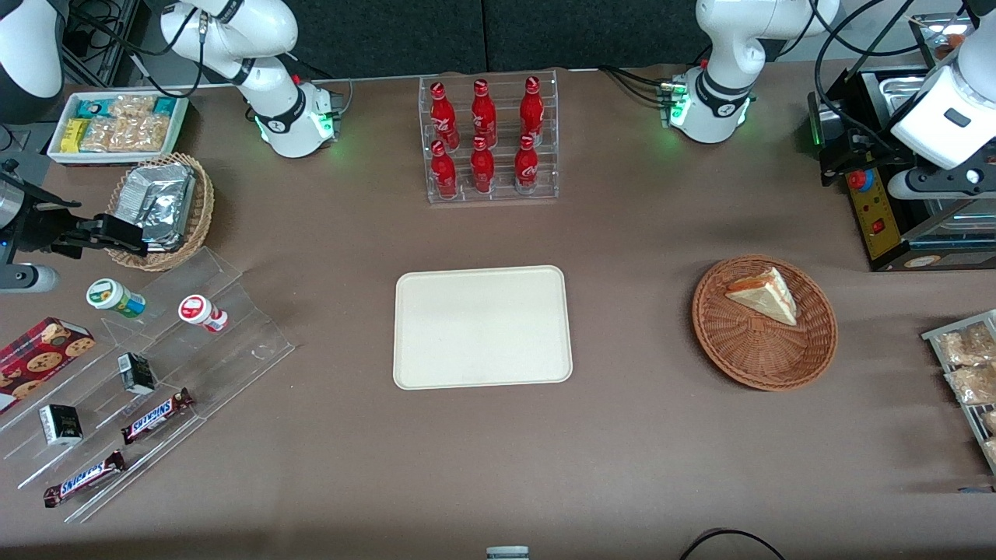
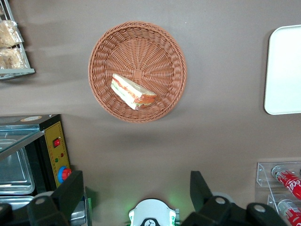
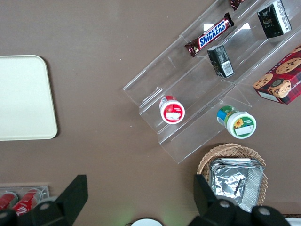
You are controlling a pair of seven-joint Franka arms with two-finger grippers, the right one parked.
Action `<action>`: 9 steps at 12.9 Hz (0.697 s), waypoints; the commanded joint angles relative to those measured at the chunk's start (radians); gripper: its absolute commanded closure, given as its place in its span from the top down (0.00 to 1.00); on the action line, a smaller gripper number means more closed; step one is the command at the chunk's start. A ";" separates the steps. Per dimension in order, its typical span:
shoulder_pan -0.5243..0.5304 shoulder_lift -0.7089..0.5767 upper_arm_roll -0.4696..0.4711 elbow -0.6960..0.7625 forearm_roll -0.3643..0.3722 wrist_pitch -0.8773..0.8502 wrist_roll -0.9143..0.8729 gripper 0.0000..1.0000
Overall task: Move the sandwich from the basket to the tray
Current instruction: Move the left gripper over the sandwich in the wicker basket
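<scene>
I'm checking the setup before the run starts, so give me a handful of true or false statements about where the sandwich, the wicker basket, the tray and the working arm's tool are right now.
1. The small triangular white-bread sandwich lies in the wide reddish-brown wicker basket. True.
2. The flat cream-white rectangular tray already holds a sandwich. False: nothing lies on it.
3. The left arm's tool is shut on the sandwich. False: it is open, high above the table, apart from the basket.
4. Six red bottles stand in a clear rack. True.
5. The basket rests on the tray. False: it sits on the brown table, toward the working arm's end.
</scene>
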 commanded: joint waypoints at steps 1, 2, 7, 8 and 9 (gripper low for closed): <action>-0.009 0.013 0.005 0.035 -0.003 -0.030 0.011 1.00; -0.009 0.020 0.005 0.041 -0.003 -0.030 0.002 1.00; -0.004 0.099 0.007 0.036 -0.009 -0.027 -0.148 1.00; 0.002 0.108 0.008 0.019 -0.037 -0.015 -0.255 1.00; 0.005 0.113 0.010 -0.014 -0.057 0.020 -0.341 1.00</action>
